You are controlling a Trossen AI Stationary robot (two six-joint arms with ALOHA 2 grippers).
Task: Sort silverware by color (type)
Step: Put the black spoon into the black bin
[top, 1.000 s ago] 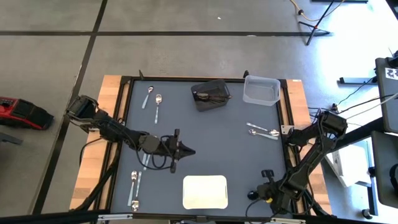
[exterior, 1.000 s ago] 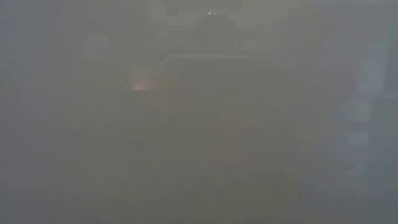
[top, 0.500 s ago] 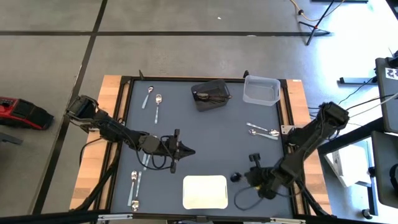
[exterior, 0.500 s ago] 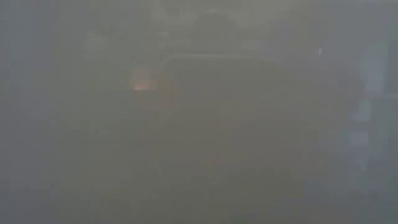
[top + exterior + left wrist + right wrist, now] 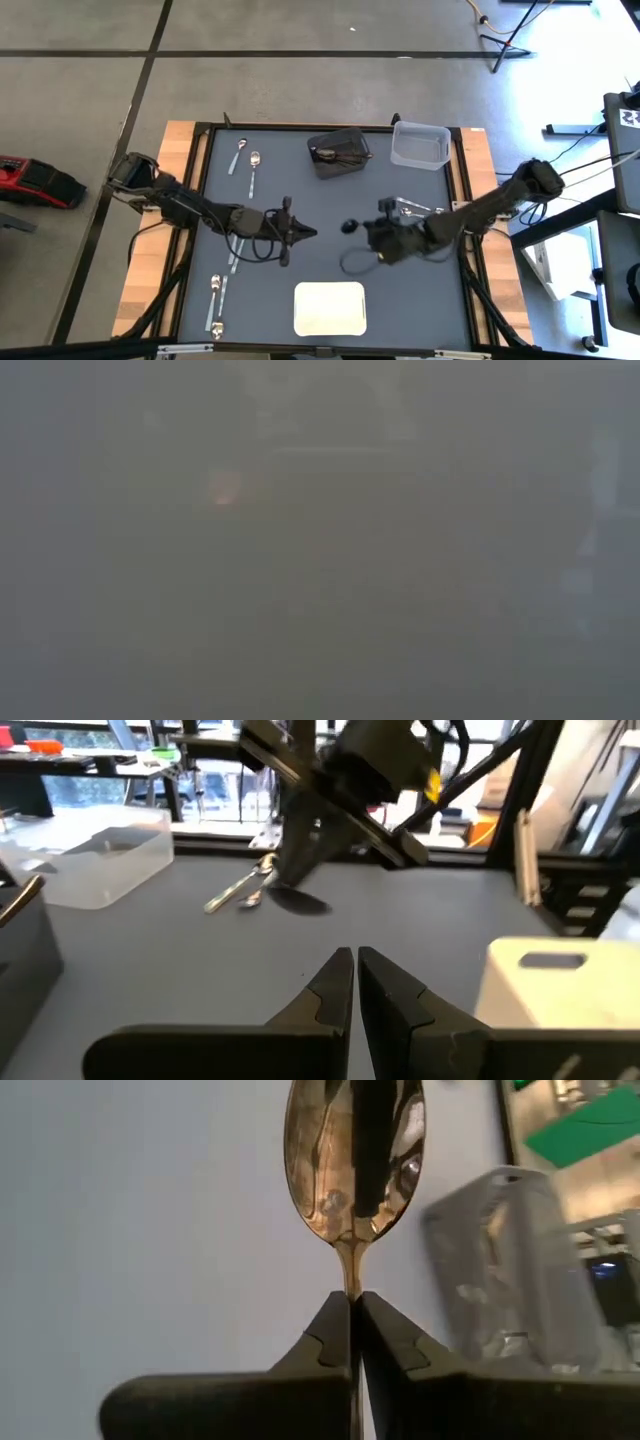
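Note:
My right gripper [image 5: 364, 232] is over the table's middle, shut on a dark shiny spoon [image 5: 355, 1150] whose bowl [image 5: 350, 226] sticks out toward my left gripper [image 5: 308, 232]. That one is shut, holds nothing and faces it a short way off. Silver spoons lie flat at the far left [image 5: 247, 162], the near left [image 5: 215, 300] and the right [image 5: 421, 210]. A dark bin [image 5: 338, 152] at the far edge holds dark utensils. The low view shows only haze. My right gripper pinches the spoon's neck [image 5: 352, 1280], just behind the bowl, between its two fingertips [image 5: 335, 1330]. The fingers lie along the spoon, and the bowl [image 5: 355, 1150] sticks out ahead of them. The handle is hidden behind the fingers. The spoon is off the table.
A clear bin [image 5: 420, 145] stands at the far right next to the dark bin. A white container [image 5: 330, 307] sits at the near edge. More silver spoons [image 5: 235, 255] lie partly under my left arm. The grey mat between the two grippers is bare.
My right arm has swung from the table's near right corner toward the middle, carrying the spoon with it, and now points at my left gripper. My left gripper has shifted slightly toward the far edge and stays shut.

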